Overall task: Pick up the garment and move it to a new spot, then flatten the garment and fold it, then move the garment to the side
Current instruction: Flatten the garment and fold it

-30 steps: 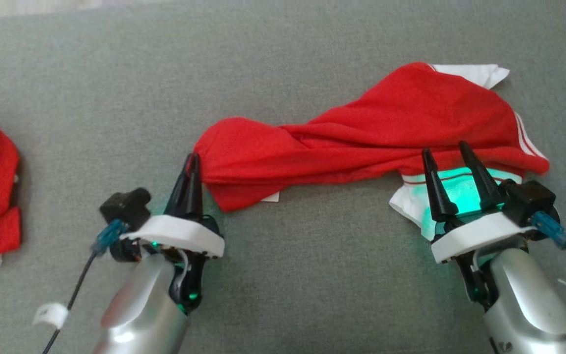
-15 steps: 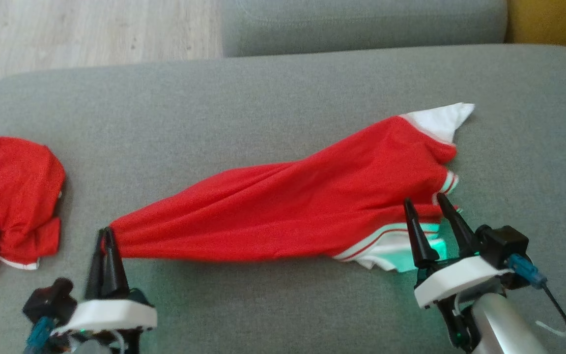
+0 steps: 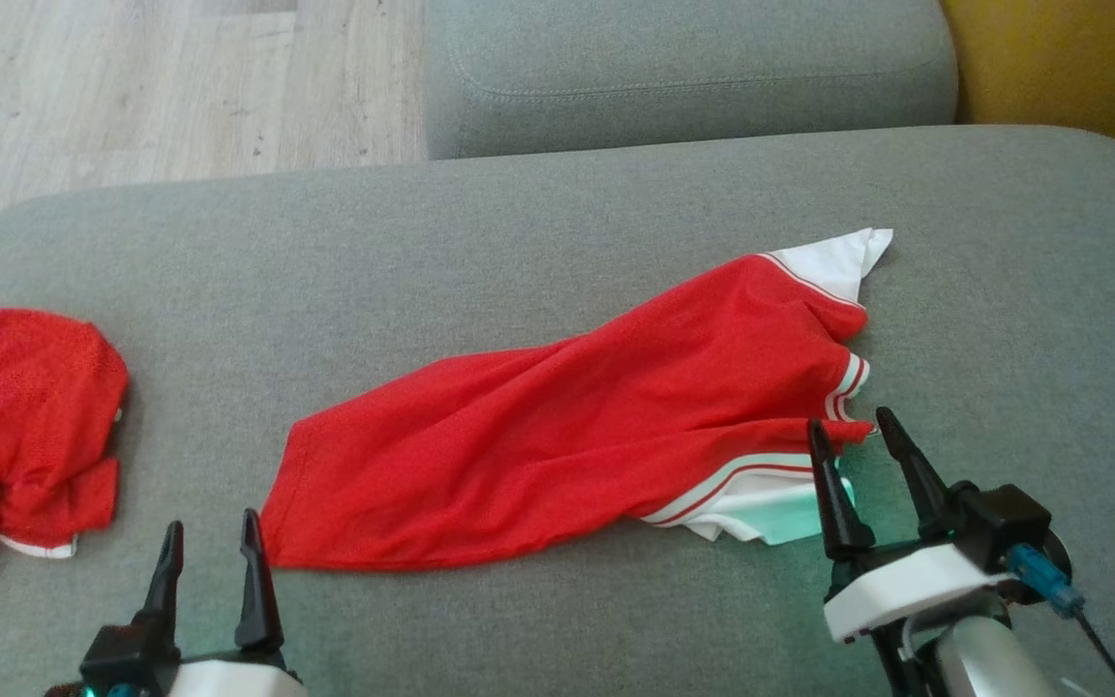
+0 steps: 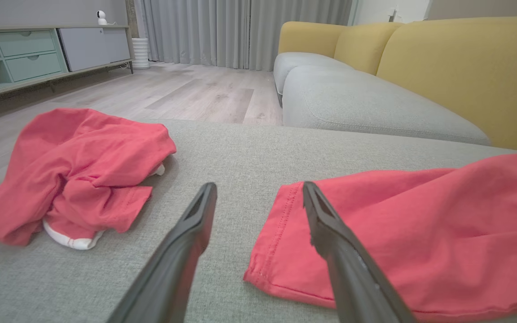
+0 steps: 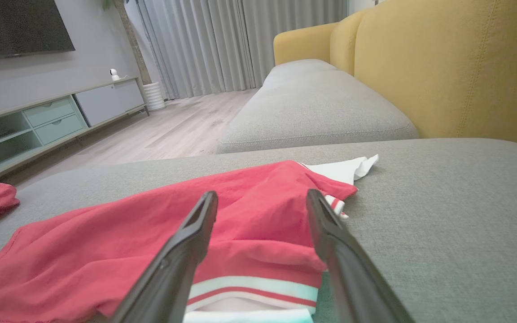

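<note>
The garment (image 3: 577,436) lies stretched but creased on the grey cushion (image 3: 519,242). The left hand (image 3: 211,523) and right hand (image 3: 848,420) are both apart and empty. Smoothing, folding and moving aside seem left.

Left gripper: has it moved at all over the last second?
Yes. The left gripper has swung to the robot's left, much nearer the crumpled red garment, and opened, letting go of the spread garment.

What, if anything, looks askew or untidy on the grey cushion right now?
The red shirt lies slanted and rumpled, its white-trimmed end bunched and folded under. A second red garment sits crumpled at the left edge of the cushion.
</note>
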You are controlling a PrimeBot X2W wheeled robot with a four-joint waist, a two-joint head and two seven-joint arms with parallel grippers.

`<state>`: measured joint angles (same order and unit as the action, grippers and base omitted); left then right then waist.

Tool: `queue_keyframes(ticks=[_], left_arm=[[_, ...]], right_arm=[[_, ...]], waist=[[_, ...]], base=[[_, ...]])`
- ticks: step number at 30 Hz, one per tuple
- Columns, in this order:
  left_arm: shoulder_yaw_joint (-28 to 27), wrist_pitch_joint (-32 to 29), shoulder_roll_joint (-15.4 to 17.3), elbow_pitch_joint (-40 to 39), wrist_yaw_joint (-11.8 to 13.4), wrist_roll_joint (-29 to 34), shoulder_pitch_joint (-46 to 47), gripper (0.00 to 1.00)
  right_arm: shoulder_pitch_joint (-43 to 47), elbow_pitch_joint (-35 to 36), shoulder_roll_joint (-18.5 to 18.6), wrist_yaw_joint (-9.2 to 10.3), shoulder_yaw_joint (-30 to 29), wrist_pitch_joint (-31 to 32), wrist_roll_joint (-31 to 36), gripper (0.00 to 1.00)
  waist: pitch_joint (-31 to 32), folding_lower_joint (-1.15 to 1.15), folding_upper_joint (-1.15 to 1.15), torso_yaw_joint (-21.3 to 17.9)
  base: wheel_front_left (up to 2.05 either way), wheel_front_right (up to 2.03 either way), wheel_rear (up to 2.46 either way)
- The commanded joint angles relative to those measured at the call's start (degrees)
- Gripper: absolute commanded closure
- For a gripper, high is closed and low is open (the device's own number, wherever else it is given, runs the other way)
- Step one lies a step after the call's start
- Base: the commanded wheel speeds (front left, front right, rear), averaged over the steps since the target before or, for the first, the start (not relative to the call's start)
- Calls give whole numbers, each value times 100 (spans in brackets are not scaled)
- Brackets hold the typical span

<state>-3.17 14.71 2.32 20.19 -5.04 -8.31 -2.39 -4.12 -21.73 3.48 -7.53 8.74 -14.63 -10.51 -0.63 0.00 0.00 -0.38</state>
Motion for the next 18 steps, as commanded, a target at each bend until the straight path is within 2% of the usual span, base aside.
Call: queue_keyframes(ticks=[1,6,13,18], left_arm=[[-97,29,56,-176,38,-49,178,0],[10,29,56,-148,66,-141,155,0],[248,29,56,23,43,-333,70,0],[351,29,56,61,30,-385,69,0]], right_arm=[[-149,176,-52,4,136,-37,32,0],[-110,-156,-58,4,219,-37,36,0],[3,-1451,-59,4,264,-37,149,0],[-78,-1517,-59,4,117,-37,76,0]], waist=[[5,0,0,-2],[-10,0,0,7],[-24,0,0,57],[-62,0,0,75]], base=[[0,0,0],[0,0,0],[0,0,0],[0,0,0]])
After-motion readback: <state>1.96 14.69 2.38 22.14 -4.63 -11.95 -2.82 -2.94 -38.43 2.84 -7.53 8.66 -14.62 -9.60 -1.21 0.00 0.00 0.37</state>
